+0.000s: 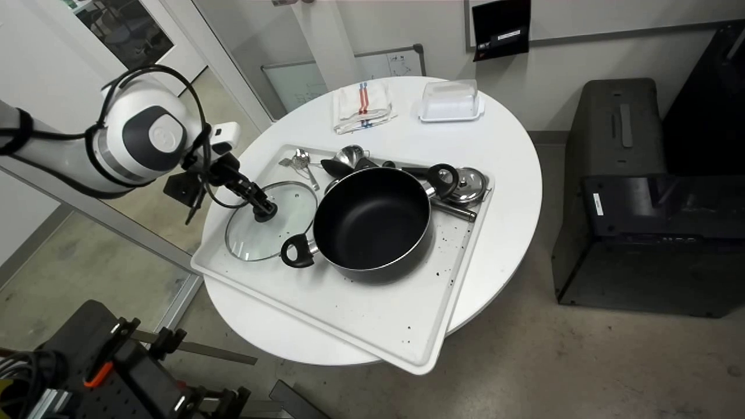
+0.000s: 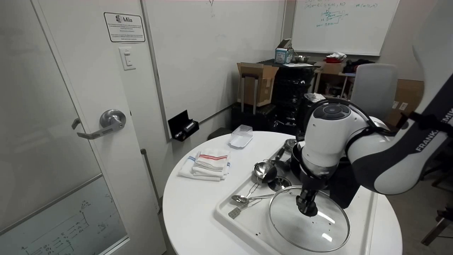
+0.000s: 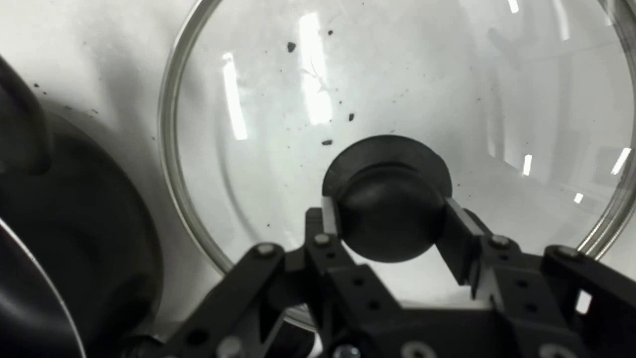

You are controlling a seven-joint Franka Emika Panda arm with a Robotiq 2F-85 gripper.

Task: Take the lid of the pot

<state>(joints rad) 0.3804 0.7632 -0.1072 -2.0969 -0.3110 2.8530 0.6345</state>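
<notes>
Clamping knob [image 3: 390,214] of lid [image 3: 397,99] between jaws; pot [image 3: 79,228] cut off in wrist view.

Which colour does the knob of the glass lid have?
The knob is black; it shows best in the wrist view.

Glossy glass, polished metal and smooth plastic.
The lid [image 3: 407,89] is clear, glossy glass bound in a bright metal rim [image 3: 168,119]; its knob [image 3: 387,211] looks like smooth plastic. The pot [image 1: 372,218] is matt inside, with smooth, plastic-looking handles [image 1: 304,251]. The spoon [image 2: 240,199] is polished metal, the small spatula [image 2: 234,213] a duller metal; the towels [image 2: 208,165] are soft-looking cloth and the box [image 2: 241,136] translucent plastic. The tray [image 1: 372,314] and tabletop [image 1: 518,174] look smooth, and the hand [image 3: 395,223] is dull-finished, dotted with bright metal screws [image 3: 265,249].
</notes>
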